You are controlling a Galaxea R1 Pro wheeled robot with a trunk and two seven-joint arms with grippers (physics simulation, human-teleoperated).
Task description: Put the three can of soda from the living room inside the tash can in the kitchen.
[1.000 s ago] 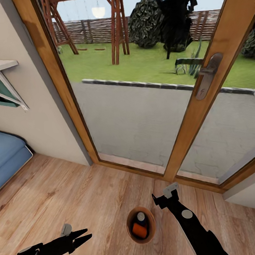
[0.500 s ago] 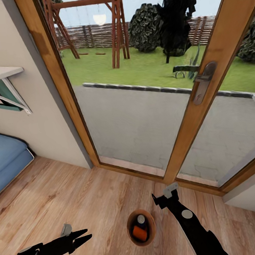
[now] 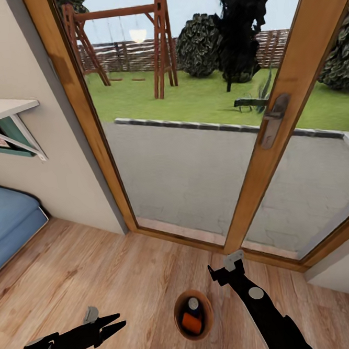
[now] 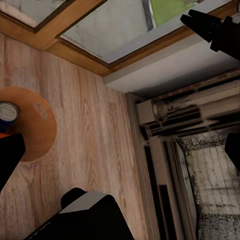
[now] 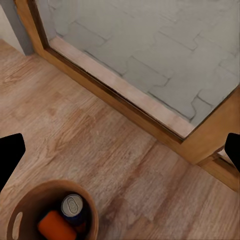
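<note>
Down at six o'clock in the head view, the tash can (image 3: pixel 193 314) sits on the wood plank floor (image 3: pixel 87 265) of the living room, just short of the glass doors (image 3: pixel 194 157). Inside it lie an orange can of soda (image 3: pixel 191 323) on its side and a dark blue can of soda (image 3: pixel 193 303) standing with its silver top up; a third cannot be made out. The left gripper (image 3: pixel 117 322) hangs at about eight o'clock of the bin, released and empty, well apart from it. The right gripper (image 3: pixel 224 267) hovers at about one o'clock of the rim, near but not touching, also spread and holding nothing. The bin stands in the wrong room, so it must yet be carried to the kitchen. The likely risk is a one-sided grasp on the tapered rim: the bin could tilt and spill the cans, or be knocked toward the door frame (image 3: pixel 249 189)
</note>
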